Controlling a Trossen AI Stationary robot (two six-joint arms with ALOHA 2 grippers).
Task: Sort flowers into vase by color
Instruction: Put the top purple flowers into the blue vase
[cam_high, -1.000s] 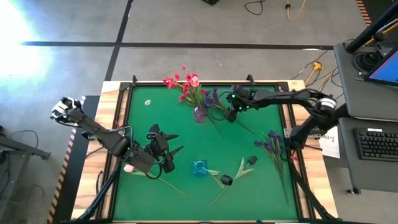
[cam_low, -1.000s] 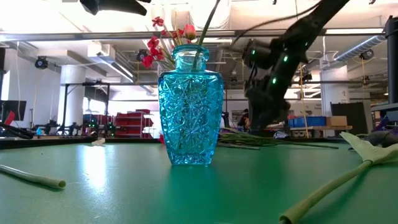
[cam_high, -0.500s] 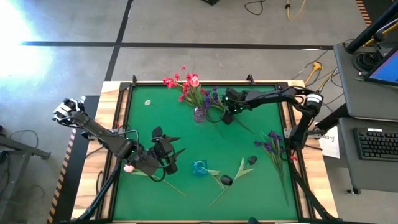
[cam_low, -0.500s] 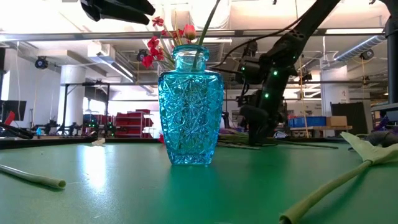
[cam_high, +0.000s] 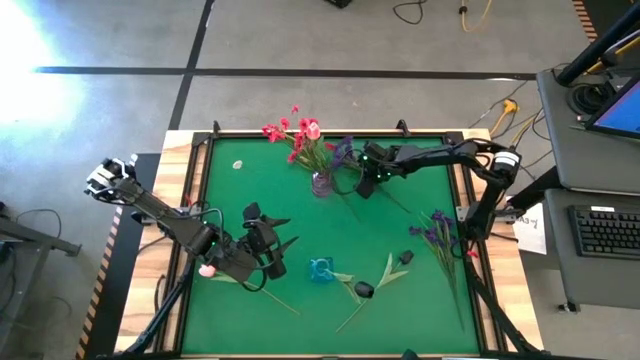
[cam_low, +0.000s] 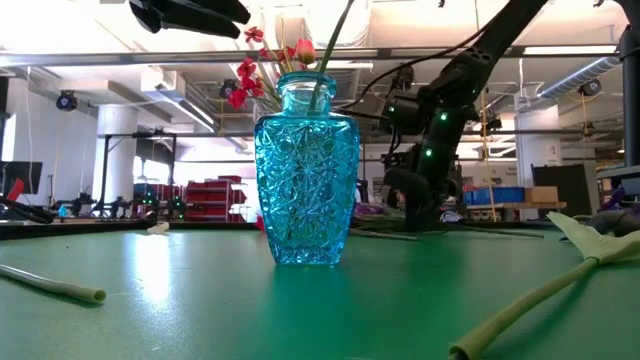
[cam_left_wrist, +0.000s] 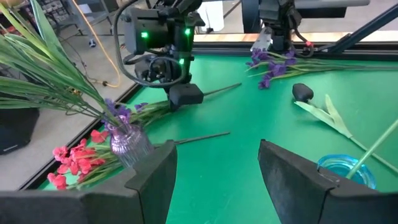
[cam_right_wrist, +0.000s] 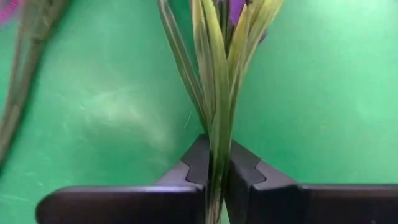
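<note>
Two glass vases stand on the green-topped desk (cam_high: 420, 215): a small clear lilac-tinted glass vase (cam_high: 321, 184) just beside the right gripper (cam_high: 367, 187), and a cut turquoise glass vase (cam_high: 320, 269) just beside the left gripper (cam_high: 272, 245). The lilac vase holds a bunch of red and pink clustered flowers (cam_high: 293, 135) that fan out away from the right gripper, toward the desk's far edge. The turquoise vase holds at least one thin green stem (cam_low: 336, 40), rising out of its neck in the low view.

One purple-bloomed spray with long green leaves (cam_right_wrist: 219, 93) lies right at the right gripper, between it and the lilac vase; the fingers (cam_right_wrist: 193, 165) are pinched tight on its green stalks, the purple head pointing toward the vase. One more bundle of purple sprays (cam_high: 437, 232) lies flat well apart from that gripper, near the right arm's base. One dark-headed, long-leaved stem (cam_high: 385, 272) lies on the cloth between the turquoise vase and that bundle. One pale pink bud (cam_high: 206, 270) shows under the left arm, behind its gripper.

The left gripper hangs above the desk with its fingers (cam_left_wrist: 152, 177) spread apart, holding nothing.
</note>
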